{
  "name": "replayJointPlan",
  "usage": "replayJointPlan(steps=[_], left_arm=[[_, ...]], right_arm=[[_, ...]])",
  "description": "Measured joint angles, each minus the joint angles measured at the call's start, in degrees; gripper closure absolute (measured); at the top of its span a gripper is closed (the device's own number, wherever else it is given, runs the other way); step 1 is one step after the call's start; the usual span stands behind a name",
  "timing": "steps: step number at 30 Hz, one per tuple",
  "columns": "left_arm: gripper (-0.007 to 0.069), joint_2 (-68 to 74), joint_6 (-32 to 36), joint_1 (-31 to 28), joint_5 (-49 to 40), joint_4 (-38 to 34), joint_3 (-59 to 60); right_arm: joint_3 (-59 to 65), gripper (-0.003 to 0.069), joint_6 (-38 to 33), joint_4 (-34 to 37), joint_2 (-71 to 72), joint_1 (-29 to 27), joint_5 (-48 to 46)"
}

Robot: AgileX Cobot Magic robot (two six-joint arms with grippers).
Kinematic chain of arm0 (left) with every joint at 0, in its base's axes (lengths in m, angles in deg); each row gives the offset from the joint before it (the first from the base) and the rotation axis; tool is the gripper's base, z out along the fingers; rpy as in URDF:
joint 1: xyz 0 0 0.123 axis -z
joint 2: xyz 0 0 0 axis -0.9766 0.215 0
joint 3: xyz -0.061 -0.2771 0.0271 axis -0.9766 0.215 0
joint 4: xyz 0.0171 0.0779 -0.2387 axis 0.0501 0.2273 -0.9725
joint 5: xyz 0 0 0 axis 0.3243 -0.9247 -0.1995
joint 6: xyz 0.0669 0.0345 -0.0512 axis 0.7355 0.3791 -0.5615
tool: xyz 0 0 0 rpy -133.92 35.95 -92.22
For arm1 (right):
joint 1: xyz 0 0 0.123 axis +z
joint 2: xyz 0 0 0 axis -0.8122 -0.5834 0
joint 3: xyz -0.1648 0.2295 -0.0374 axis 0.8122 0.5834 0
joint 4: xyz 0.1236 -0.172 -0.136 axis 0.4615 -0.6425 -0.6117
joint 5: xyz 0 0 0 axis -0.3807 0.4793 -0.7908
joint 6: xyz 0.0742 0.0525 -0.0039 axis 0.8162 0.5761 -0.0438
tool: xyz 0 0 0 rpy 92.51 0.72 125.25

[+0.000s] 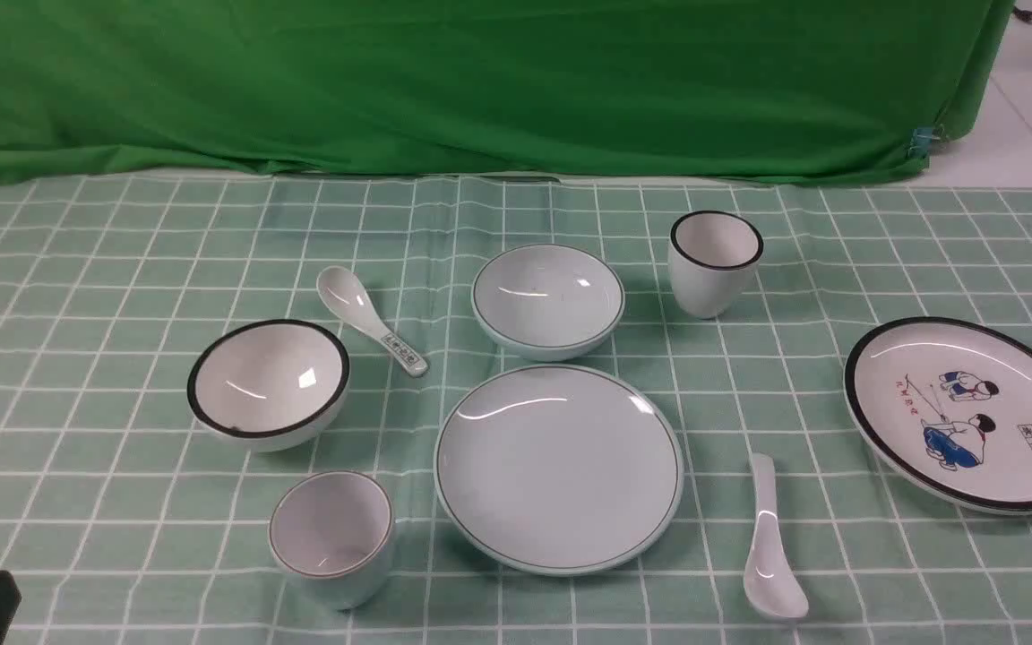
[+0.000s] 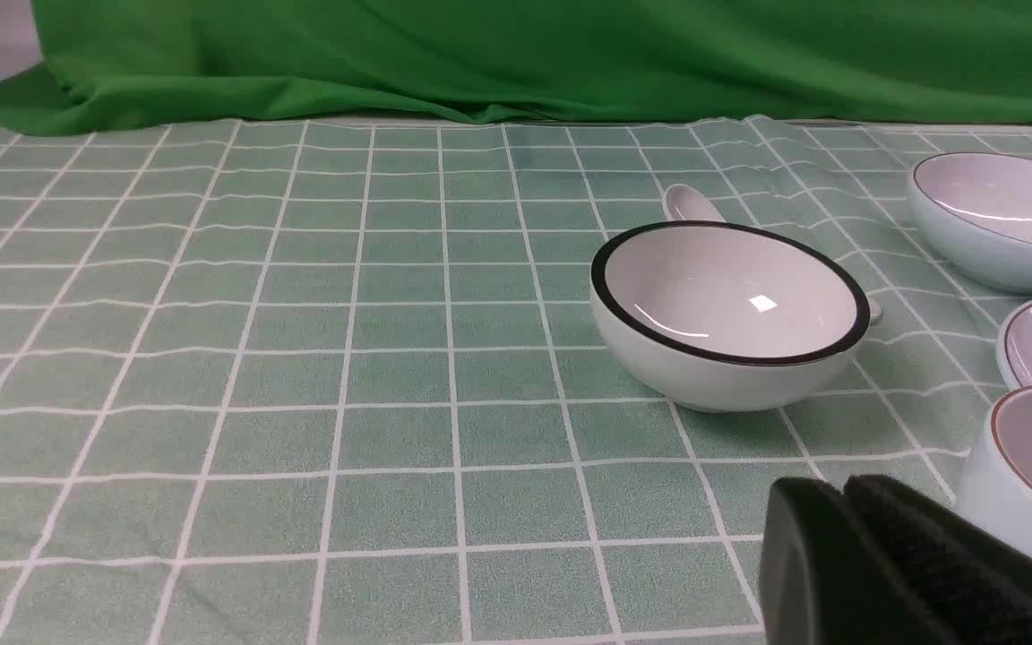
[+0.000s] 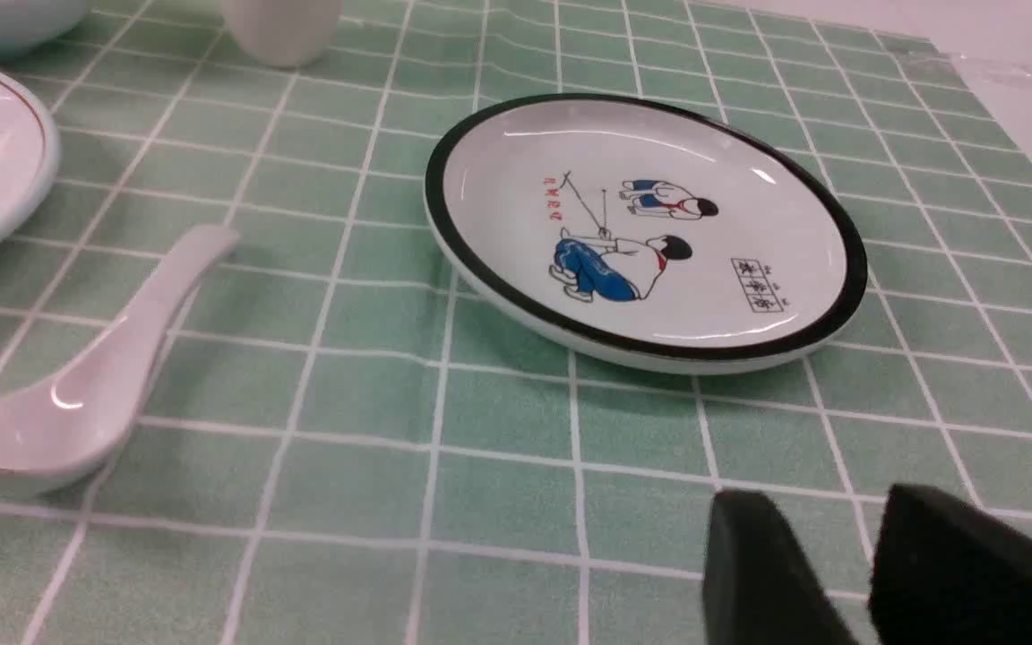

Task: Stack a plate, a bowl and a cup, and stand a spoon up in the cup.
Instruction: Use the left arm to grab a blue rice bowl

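Viewing, front: pale plate (image 1: 559, 469) central; pale bowl (image 1: 548, 300) just beyond; pale cup (image 1: 332, 537) left; plain spoon (image 1: 770, 546) right.
Cut off: cartoon plate (image 1: 973, 412) at front view's right edge; pale cup in left wrist view.
Hidden: patterned spoon (image 2: 691, 204) partly, behind black-rimmed bowl (image 2: 731, 305).
Counts: two plates, two bowls, two cups, two spoons.
Left gripper (image 2: 838, 488): fingertips together.
Right gripper (image 3: 816, 497): fingertips apart, blurred.

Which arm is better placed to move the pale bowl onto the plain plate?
Probably the right: the bowl sits slightly right of centre, and the black-rimmed bowl and cup lie on the left arm's side.
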Motion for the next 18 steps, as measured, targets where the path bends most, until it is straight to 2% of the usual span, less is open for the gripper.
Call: replayJointPlan(steps=[14,18], left_arm=[[0.0608,0.00,0.00,0.00,0.06,0.68,0.00],[0.0608,0.00,-0.30,0.00,5.34,-2.56,0.00]], right_arm=[[0.00,0.0417,0.06,0.00,0.00,0.00,0.00],[0.00,0.0417,0.00,0.00,0.00,0.00,0.00]])
